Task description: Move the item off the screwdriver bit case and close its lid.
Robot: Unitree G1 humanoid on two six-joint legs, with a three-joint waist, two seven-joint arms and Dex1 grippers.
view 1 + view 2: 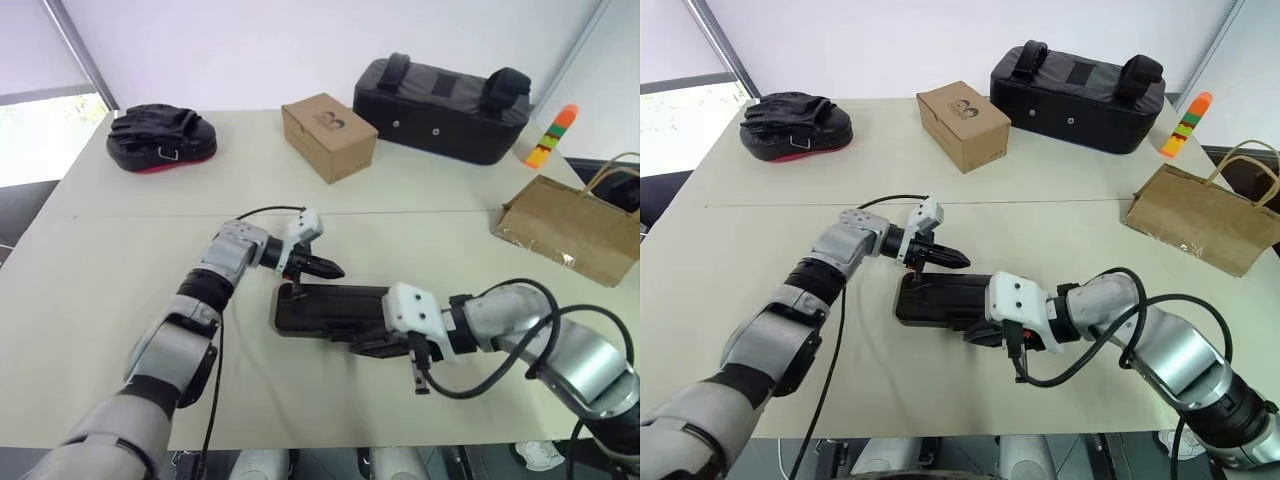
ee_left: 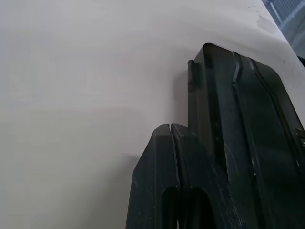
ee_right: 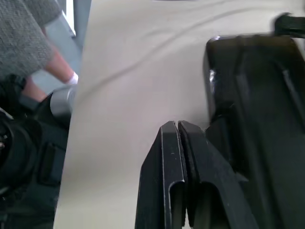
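- One broad table (image 1: 120, 240) of smooth, matte cream board fills the head views, a fine seam running across its middle;
- long black padded fabric bag (image 1: 440, 105), rounded and soft-cornered with two strap loops, lies at the upper right;
- kraft paper bag (image 1: 570, 235), creased brown paper with twisted loop handles, lies flat at the right edge, well apart from the case;
- black padded mitt (image 1: 160, 138), stitched and rounded with a red underside, sits at the upper left;
- plain cardboard box (image 1: 328, 135), sharp-edged, stands at the top centre;
- screwdriver bit case (image 1: 325, 310), a flat, glossy dark plastic rectangle with ribbed grooves, lies at lower centre, lid (image 2: 252, 133) down flat;
- left gripper (image 1: 322, 267), jaws pressed together, tips at the case's upper edge;
- right gripper (image 1: 975, 335), jaws together, empty, at the case's lower right edge.
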